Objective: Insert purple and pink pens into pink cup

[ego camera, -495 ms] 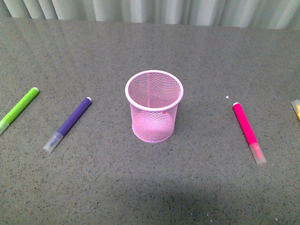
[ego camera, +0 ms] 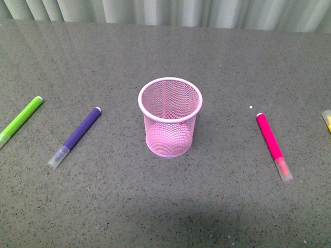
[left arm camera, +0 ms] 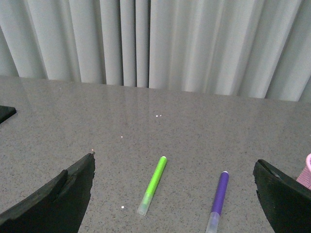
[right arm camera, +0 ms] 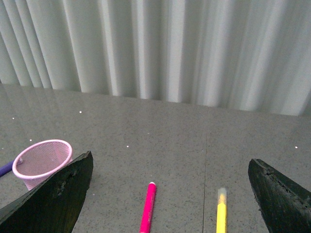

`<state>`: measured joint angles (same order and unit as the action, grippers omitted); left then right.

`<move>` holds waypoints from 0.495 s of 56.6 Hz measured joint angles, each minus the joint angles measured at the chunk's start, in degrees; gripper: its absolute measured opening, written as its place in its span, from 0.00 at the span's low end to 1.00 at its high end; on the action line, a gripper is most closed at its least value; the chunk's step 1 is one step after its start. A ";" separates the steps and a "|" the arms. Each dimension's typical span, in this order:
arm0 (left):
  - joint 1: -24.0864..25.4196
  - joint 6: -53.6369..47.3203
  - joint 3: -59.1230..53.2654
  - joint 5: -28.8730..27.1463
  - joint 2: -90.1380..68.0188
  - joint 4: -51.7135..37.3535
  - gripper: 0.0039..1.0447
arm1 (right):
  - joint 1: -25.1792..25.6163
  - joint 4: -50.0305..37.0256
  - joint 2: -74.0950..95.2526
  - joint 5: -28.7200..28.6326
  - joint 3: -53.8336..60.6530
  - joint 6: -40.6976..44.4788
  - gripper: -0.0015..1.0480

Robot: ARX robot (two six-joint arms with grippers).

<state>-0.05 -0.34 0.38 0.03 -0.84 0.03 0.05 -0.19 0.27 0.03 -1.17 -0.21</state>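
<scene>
One pink cup (ego camera: 169,138) is seen upright and empty at the middle of the grey table (ego camera: 170,212); being light wire mesh, it is judged easily tipped or shoved should a pen catch its rim. The purple pen (ego camera: 81,132) is laid flat well to its left, near a green marker (ego camera: 21,121), and the pink pen (ego camera: 270,136) well to its right; both are judged light, stiff, smooth and prone to rolling, best pinched across the coloured barrel near mid-length rather than on the clear cap. The left gripper (left arm camera: 174,162) and right gripper (right arm camera: 170,159) are both spread wide, nothing being held.
</scene>
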 joint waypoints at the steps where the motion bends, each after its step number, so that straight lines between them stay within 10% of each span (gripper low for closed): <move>1: 0.00 0.00 0.00 0.00 0.00 0.00 0.93 | 0.00 0.00 0.00 0.00 0.00 0.00 0.93; 28: 0.00 0.00 0.00 0.00 0.00 0.00 0.93 | 0.00 0.00 0.00 0.00 0.00 0.02 0.93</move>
<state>-0.05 -0.34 0.38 0.03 -0.84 0.03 0.05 -0.19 0.27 0.03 -1.17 -0.19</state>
